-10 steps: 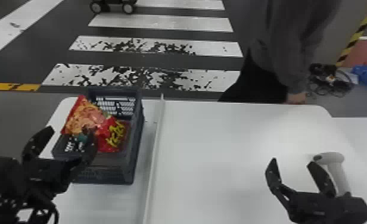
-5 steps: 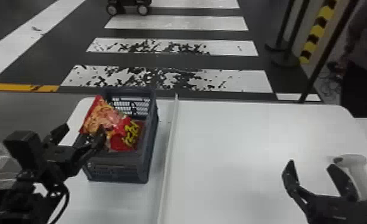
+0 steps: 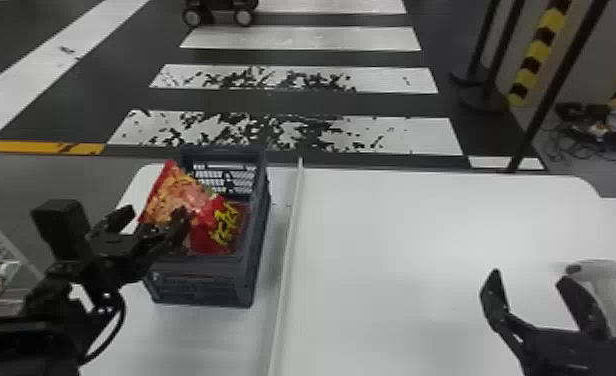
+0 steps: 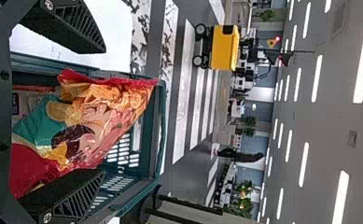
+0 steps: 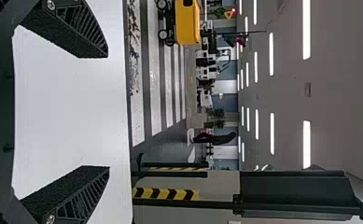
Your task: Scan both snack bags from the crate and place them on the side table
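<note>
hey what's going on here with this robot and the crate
The robot seems to be about to take snacks out of the crate. Its left gripper is open at the crate, where a red snack bag leans; how many bags are in there is hard to tell. The right gripper is open and empty over the white table, near a handheld scanner. Nothing is gripped, and that bag is not yet out of the crate.

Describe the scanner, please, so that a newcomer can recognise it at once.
Look at the white table, at its right side in the head view. There, beside the right end effector, is the scanner. Its pale grey body, with a rounded head and handle, sets it apart from the black fingers.
</note>
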Controlling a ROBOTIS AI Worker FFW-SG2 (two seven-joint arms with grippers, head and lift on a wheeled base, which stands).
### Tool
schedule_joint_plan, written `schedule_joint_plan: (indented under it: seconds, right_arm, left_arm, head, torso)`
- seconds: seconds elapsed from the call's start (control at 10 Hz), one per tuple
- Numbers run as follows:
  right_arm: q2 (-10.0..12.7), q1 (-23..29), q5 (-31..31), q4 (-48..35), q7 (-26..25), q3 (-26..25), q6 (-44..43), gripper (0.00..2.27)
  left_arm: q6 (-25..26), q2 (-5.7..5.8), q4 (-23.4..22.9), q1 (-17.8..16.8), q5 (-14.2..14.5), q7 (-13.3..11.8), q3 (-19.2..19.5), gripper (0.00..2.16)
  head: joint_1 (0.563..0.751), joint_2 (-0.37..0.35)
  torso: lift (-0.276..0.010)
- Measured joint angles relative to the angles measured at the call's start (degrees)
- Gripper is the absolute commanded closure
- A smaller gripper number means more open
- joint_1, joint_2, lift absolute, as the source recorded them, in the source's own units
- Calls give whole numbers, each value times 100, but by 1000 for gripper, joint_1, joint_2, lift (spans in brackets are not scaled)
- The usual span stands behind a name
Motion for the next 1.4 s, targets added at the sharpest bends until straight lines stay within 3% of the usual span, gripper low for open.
schedule_joint_plan:
  seconds: [0.3, 0.5, 0.6, 0.8, 0.9, 1.0, 1.4]
  right_arm:
    - [0, 7, 0, 0, 0, -15, 1, 66]
    - [0, 14, -8, -1, 0, -29, 1, 66]
    - [0, 17, -10, -5, 0, -30, 1, 66]
    - [0, 17, -10, -9, 0, -31, 1, 66]
    - [0, 17, -9, -9, 0, -31, 1, 66]
    - [0, 17, -10, -6, 0, -32, 1, 66]
    - [0, 17, -27, 0, 0, -32, 1, 66]
  left_arm:
    - [443, 0, 68, -235, -9, -156, -9, 191]
    - [599, 1, 38, -246, -61, -268, -48, 539]
    - [615, 1, -1, -233, -92, -335, -56, 556]
    - [612, 0, -112, -203, -158, -491, -69, 1814]
    - [618, 0, -147, -201, -168, -402, -71, 2142]
    - [705, 0, -228, -181, -170, -140, -74, 2142]
    - [698, 51, -758, 45, -326, 79, -51, 2142]
  head:
    - [695, 20]
    - [695, 10]
    - [695, 4]
    - [695, -4]
    - [695, -3]
    - [695, 2]
    - [695, 16]
  torso:
    - [-98]
    - [-98]
    - [-98]
    - [-98]
    - [-98]
    - [-98]
    - [-98]
